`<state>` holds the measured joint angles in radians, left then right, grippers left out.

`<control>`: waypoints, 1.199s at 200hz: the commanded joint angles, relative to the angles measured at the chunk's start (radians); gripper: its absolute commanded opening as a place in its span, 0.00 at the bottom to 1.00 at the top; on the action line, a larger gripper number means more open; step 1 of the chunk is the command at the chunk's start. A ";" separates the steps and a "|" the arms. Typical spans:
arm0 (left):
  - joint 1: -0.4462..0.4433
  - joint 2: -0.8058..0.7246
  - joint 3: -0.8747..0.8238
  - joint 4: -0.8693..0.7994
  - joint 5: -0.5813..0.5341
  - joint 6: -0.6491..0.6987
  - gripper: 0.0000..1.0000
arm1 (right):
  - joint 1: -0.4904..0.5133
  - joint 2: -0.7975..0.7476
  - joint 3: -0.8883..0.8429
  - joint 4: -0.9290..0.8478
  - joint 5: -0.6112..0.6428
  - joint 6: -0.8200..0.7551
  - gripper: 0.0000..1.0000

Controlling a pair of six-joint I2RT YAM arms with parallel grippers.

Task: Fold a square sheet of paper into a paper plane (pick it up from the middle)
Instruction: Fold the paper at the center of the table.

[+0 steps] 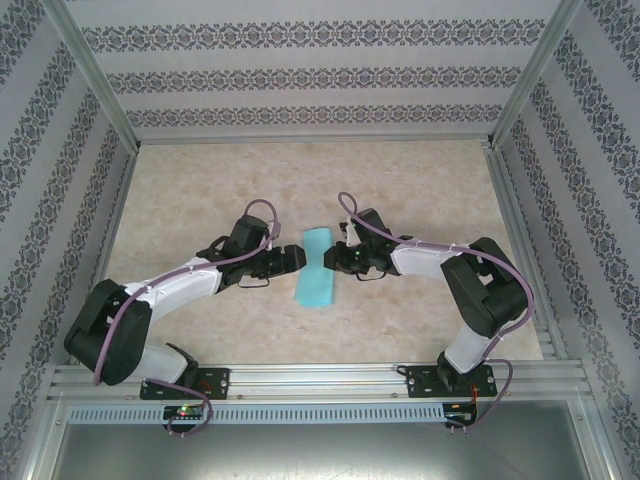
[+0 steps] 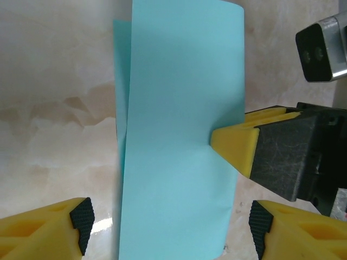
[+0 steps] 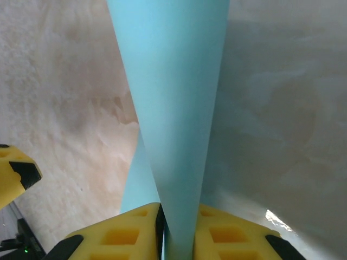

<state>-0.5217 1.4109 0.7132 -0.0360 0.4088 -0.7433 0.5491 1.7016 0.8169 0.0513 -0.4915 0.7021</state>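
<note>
The square sheet of paper (image 1: 318,268) is light cyan and doubled over into a long strip at the table's middle. My right gripper (image 3: 176,227) is shut on one long edge of it, both layers (image 3: 173,108) pinched between the yellow fingers. My left gripper (image 2: 169,227) faces it from the other side, open, its black pads standing clear of the strip (image 2: 179,135) on either side. One yellow finger (image 2: 236,143) of the right gripper shows there, pressed on the paper's edge. From above, the left gripper (image 1: 298,260) and right gripper (image 1: 330,260) meet at the strip. The paper plane is not yet made.
The table (image 1: 200,190) is a beige marbled surface. Patterned walls and metal posts (image 1: 100,90) close it in on three sides. The aluminium rail (image 1: 320,380) carrying both arm bases runs along the near edge.
</note>
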 commanded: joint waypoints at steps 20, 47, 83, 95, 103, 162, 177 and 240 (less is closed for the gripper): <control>-0.044 0.059 0.035 0.085 -0.056 -0.015 0.73 | -0.008 0.016 -0.007 -0.053 0.023 -0.076 0.21; -0.062 0.073 0.035 0.081 -0.087 -0.006 0.68 | -0.008 0.022 -0.004 -0.060 0.025 -0.091 0.23; -0.081 0.083 0.013 0.102 -0.125 0.021 0.58 | -0.006 0.030 0.001 -0.085 0.033 -0.118 0.24; -0.088 0.096 0.003 0.128 -0.115 0.017 0.53 | -0.006 0.033 0.005 -0.095 0.034 -0.130 0.26; -0.096 0.107 0.004 0.141 -0.103 0.019 0.48 | -0.006 0.034 0.008 -0.099 0.034 -0.134 0.26; -0.142 0.182 -0.002 0.158 -0.133 0.023 0.35 | 0.000 0.024 0.006 -0.073 0.012 -0.123 0.28; -0.146 0.210 -0.005 0.164 -0.133 0.026 0.34 | 0.002 0.028 0.012 -0.070 0.000 -0.114 0.29; -0.155 0.264 -0.017 0.182 -0.139 0.045 0.33 | 0.005 0.009 0.021 -0.094 0.017 -0.121 0.33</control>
<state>-0.6571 1.6455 0.7105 0.1139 0.2852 -0.7303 0.5476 1.7260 0.8181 -0.0269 -0.4767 0.5953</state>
